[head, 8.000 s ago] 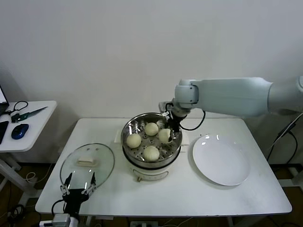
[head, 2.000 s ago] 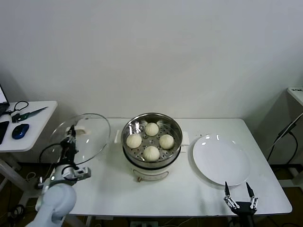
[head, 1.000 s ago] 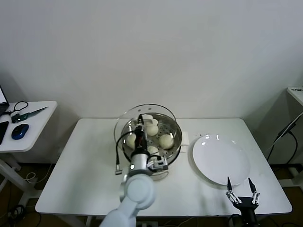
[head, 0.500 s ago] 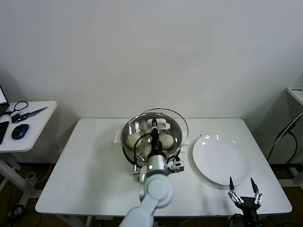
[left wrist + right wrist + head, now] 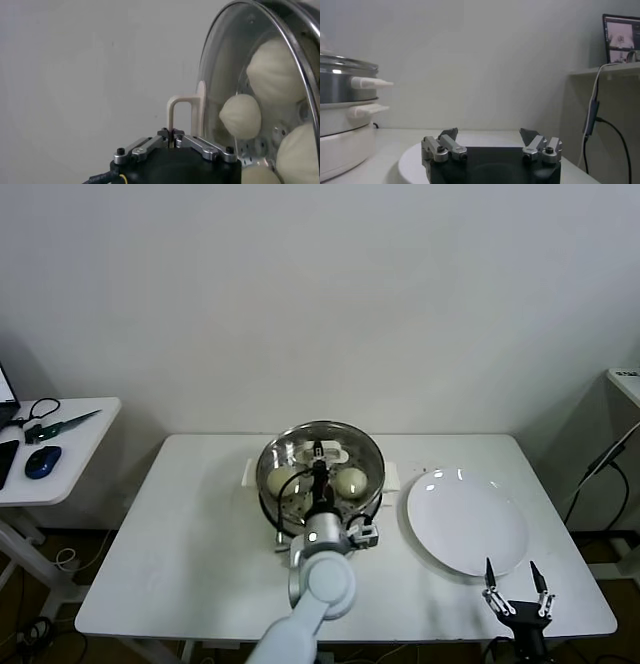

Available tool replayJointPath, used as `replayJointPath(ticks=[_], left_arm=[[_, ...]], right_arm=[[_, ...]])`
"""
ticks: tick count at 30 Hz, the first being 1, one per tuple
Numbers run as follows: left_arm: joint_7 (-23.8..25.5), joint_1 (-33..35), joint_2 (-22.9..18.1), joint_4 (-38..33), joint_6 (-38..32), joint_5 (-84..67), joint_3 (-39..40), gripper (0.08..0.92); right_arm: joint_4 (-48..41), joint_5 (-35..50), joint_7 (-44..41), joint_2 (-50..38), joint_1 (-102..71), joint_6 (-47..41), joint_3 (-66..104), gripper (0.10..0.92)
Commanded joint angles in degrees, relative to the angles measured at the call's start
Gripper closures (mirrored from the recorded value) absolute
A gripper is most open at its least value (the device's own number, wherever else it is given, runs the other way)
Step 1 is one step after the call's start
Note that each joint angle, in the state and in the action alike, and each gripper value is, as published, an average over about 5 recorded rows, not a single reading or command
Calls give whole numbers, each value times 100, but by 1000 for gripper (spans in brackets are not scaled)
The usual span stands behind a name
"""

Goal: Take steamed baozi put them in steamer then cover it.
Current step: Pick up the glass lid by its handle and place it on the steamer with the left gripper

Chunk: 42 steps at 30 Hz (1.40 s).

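Note:
The steamer (image 5: 268, 506) stands mid-table, and a clear glass lid (image 5: 292, 442) lies over its basket, lined up with the rim. Through the glass I see steamed baozi (image 5: 350, 481), cream-white, on the perforated floor. My left gripper (image 5: 318, 456) reaches over the pot from the front and is shut on the lid's white handle (image 5: 182, 116). The left wrist view shows its gripper (image 5: 171, 134) pinching the thin handle bar, with baozi (image 5: 242, 116) behind the glass. My right gripper (image 5: 515, 596) hangs open and empty at the table's front right; the right wrist view shows that gripper (image 5: 490, 135).
A bare white plate (image 5: 467, 521) lies right of the steamer (image 5: 340, 85), close to the right gripper. A side table (image 5: 75, 474) at far left carries a blue mouse (image 5: 42, 461) and scissors (image 5: 60, 424). A wall stands behind.
The lid, carried in by the left gripper, has come up off the table at the left and moved right to sit centred over the steamer. The right gripper has moved from over the steamer down to the table's front right.

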Motion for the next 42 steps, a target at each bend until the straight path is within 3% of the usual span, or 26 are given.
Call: replayJointPath(ticks=[1, 23, 33, 42], left_arm=[[6, -17, 2, 106, 1, 92, -21, 868], [-45, 26, 133, 57, -89, -165, -16, 855], [92, 92, 445, -907, 44, -1276, 209, 595], [56, 840, 935, -2138, -100, -1973, 272, 335]], right_arm=[[2, 10, -9, 11, -5, 8, 31, 203], [171, 13, -59, 90, -23, -194, 32, 203], [315, 55, 204, 53, 36, -735, -7, 203], [421, 149, 92, -29, 58, -871, -44, 203]])
